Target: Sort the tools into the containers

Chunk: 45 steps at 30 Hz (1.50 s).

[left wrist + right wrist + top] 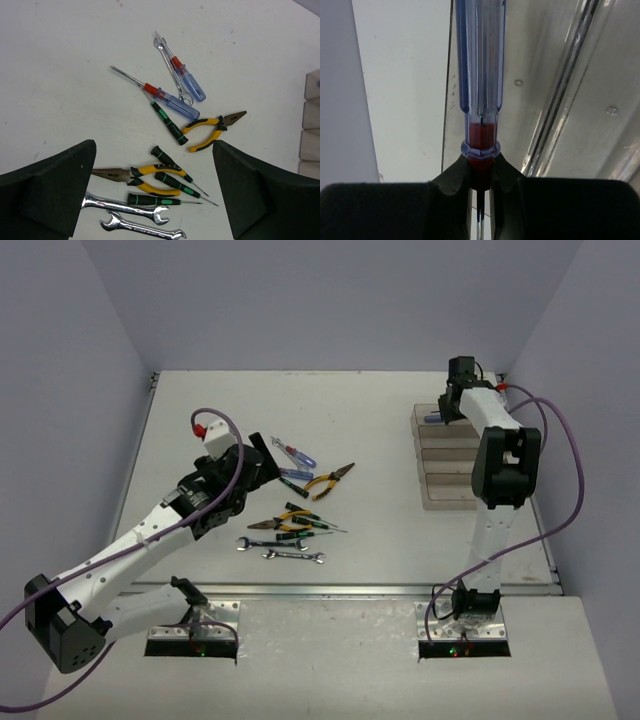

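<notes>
Four joined smoky plastic bins (pixel 448 478) stand at the right of the white tabletop (pixel 380 410), the right jaws over the farthest. From the left wrist, the left jaws gape empty above yellow-handled pliers (pixel 212 129), silver wrenches (pixel 127 207) and thin green-black screwdrivers (pixel 170 122). From the right wrist, the right jaws clamp a blue-and-red clear-handled screwdriver (pixel 480 75) above a bin.

screwdriver (pixel 480 75): blue, red | pliers (pixel 219 124): yellow-black | wrench (pixel 125 207): silver | table (pixel 60 75): white
</notes>
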Each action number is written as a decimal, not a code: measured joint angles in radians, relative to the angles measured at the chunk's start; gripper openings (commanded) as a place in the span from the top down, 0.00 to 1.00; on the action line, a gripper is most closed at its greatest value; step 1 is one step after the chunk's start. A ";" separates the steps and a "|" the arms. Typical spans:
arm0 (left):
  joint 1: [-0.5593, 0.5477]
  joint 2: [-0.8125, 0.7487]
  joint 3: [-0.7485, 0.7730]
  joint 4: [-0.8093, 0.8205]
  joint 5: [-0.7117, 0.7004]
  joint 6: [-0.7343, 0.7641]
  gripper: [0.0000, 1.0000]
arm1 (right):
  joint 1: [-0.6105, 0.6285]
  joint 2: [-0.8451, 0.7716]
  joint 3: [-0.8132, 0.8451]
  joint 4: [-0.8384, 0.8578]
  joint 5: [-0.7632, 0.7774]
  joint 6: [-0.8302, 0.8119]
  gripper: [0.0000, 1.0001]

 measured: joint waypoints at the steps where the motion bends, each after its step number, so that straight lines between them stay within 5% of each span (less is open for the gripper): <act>1: 0.000 0.006 0.000 0.004 0.000 0.004 0.00 | -0.006 0.016 0.018 0.003 -0.004 0.000 0.91; 6: 0.000 0.050 0.000 0.016 -0.006 0.011 0.00 | -0.018 0.042 0.033 0.002 -0.019 -0.001 0.41; 16: 0.056 0.152 0.000 0.034 0.002 0.001 0.00 | -0.019 0.044 0.072 0.056 -0.090 -0.081 0.02; 28: 0.193 0.504 0.206 -0.028 0.041 -0.199 0.04 | 0.116 -0.149 0.019 0.143 -0.230 -0.448 0.01; 36: 0.204 0.810 0.489 -0.176 0.049 -0.436 0.10 | 0.305 -0.561 -0.511 0.271 -0.360 -0.685 0.01; 45: 0.275 0.956 0.499 -0.216 0.061 -0.507 0.23 | 0.299 -0.788 -0.892 0.267 -0.490 -0.775 0.02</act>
